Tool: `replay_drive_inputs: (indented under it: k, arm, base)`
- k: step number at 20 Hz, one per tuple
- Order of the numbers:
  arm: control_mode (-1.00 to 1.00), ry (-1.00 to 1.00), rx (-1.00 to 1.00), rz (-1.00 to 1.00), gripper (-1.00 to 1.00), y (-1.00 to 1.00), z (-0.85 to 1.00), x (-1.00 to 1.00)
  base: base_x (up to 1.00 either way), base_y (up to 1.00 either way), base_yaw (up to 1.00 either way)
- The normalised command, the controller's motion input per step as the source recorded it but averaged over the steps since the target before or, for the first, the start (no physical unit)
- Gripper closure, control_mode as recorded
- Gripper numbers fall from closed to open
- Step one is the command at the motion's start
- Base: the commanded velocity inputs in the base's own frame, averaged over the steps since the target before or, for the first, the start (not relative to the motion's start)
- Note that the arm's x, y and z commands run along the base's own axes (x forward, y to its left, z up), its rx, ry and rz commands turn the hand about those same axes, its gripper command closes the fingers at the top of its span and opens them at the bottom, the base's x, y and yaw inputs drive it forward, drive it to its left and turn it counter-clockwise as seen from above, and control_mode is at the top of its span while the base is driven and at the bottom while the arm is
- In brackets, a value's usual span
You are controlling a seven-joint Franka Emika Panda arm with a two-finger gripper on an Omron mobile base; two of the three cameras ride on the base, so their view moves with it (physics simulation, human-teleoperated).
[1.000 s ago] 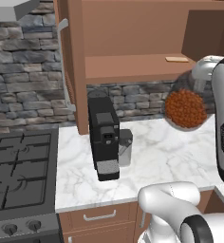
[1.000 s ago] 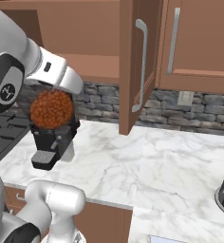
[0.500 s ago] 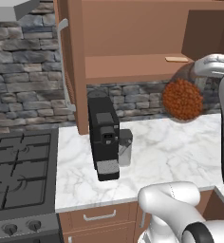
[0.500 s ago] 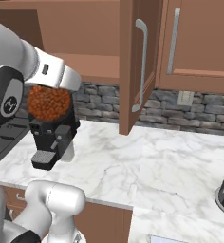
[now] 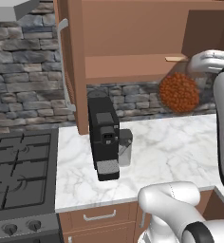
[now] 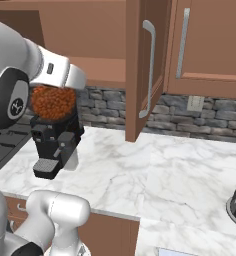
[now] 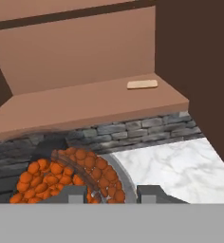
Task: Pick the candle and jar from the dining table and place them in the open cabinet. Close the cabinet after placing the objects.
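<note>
2 base cameras look forward from behind, left and right, sharing the cabinet (image 5: 128, 61) and counter (image 5: 180, 142); hand camera faces its shelf close up.

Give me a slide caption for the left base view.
Robot arm lifts the glass jar of reddish-brown granules toward the open cabinet shelf, above the marble counter and black coffee machine.

Candle (image 7: 142, 84) on cabinet (image 7: 85, 102) shelf, jar (image 5: 179, 92) below.

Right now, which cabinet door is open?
The left-hand cabinet door above the marble counter is swung out edge-on, baring the shelf. The door to its right lies flat and shut.
</note>
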Motion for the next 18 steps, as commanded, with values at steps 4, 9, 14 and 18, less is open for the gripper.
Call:
replay_drive_inputs:
  k: [4, 9, 14, 18]
  arm:
    - [-1.0, -0.08, 0.0, 0.04, 1.0, 0.07, 0.33, 0.0]
    - [-1.0, -0.1, 0.0, 0.05, 1.0, 0.05, 0.26, 0.06]
    - [-1.0, -0.06, 0.0, 0.04, 1.0, 0.0, 0.16, 0.14]
    - [-1.0, -0.09, 0.0, 0.04, 1.0, 0.05, 0.07, 0.13]
  base:
    - [0.0, 0.0, 0.0]
    - [0.0, 0.0, 0.0]
    - [0.0, 0.0, 0.0]
    - [0.0, 0.0, 0.0]
